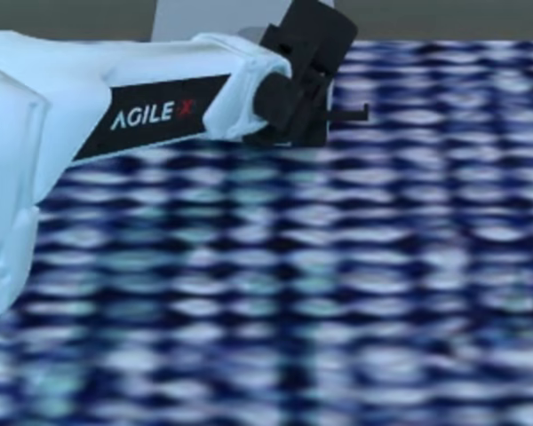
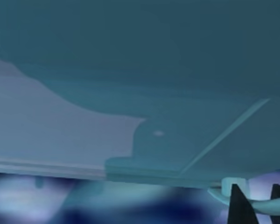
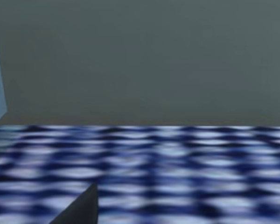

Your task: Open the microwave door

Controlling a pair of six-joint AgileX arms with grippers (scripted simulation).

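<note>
While left arm stretches across table toward far edge, left gripper sits against microwave, partly visible there behind wrist. Left wrist view: microwave door fills frame, close; jaw state cannot tell. Right gripper low over table, jaws unclear.

Left arm: glossy white moulded casing with rounded edges, bearing a black inset panel lettered "AGILE X" in white, the X in red. Its wrist end carries a matt black, blocky housing from which a thin black rod projects sideways. Left gripper: two dark, pointed fingertips visible in the left wrist view.
</note>
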